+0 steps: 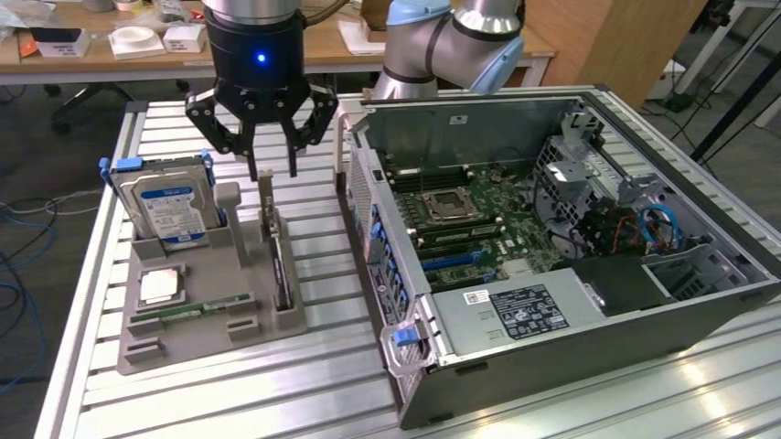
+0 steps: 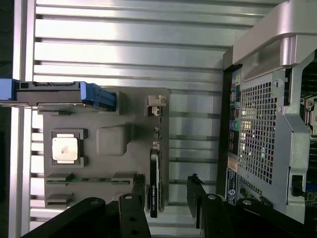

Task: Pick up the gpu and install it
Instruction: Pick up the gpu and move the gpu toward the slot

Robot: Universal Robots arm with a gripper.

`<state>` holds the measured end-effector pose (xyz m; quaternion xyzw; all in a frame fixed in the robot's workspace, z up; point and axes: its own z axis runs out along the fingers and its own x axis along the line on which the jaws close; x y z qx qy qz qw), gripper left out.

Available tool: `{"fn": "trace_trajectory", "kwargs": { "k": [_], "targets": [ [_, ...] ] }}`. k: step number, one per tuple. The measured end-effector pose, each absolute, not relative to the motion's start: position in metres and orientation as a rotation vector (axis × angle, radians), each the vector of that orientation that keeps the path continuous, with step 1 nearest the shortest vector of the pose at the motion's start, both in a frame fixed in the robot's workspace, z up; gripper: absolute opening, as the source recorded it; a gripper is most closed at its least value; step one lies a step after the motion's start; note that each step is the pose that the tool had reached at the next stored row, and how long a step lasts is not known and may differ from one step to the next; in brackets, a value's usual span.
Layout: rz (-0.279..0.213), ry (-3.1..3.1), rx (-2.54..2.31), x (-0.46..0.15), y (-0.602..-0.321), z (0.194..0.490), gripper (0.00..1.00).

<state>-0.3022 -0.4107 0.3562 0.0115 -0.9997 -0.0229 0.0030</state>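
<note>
While our end effector [image 1: 271, 172] hangs open above the gpu [image 1: 280, 270], which stands on edge at the exterior view's right of the grey holder [image 1: 201, 267], near the computer case [image 1: 550, 375], we should centre it astride the card's thin edge.

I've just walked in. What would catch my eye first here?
Probably the black gripper, open, hanging just above a thin gpu standing on edge in a gray holder. On the exterior view's right, an opened computer case shows its green motherboard; a blue-labelled hard drive stands upright in the holder.
</note>
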Motion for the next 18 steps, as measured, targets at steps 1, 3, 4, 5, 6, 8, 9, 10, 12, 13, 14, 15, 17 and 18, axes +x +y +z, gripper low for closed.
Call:
{"fn": "trace_trajectory", "kwargs": {
  "k": [1,3,4,5,6,8,9,10,12,13,14,15,17,18],
  "targets": [
    [-0.072,-3.135,0.036,-0.302,-0.411,0.356,0.47],
    [-0.072,-3.135,0.036,-0.302,-0.412,0.354,0.47],
    [-0.072,-3.135,0.036,-0.302,-0.412,0.354,0.47],
    [-0.072,-3.135,0.036,-0.302,-0.412,0.353,0.47],
    [-0.072,-3.135,0.036,-0.302,-0.413,0.353,0.47],
    [-0.072,-3.135,0.036,-0.302,-0.414,0.351,0.47],
    [-0.072,-3.135,0.036,-0.302,-0.414,0.351,0.47],
    [-0.072,-3.135,0.036,-0.302,-0.415,0.350,0.47],
    [-0.072,-3.135,0.036,-0.302,-0.416,0.349,0.47],
    [-0.072,-3.135,0.036,-0.302,-0.416,0.349,0.47],
    [-0.072,-3.135,0.036,-0.302,-0.416,0.348,0.47],
    [-0.072,-3.135,0.036,-0.302,-0.417,0.347,0.47],
    [-0.072,-3.135,0.036,-0.302,-0.418,0.346,0.47],
    [-0.072,-3.135,0.036,-0.302,-0.418,0.345,0.47]
  ]
}}
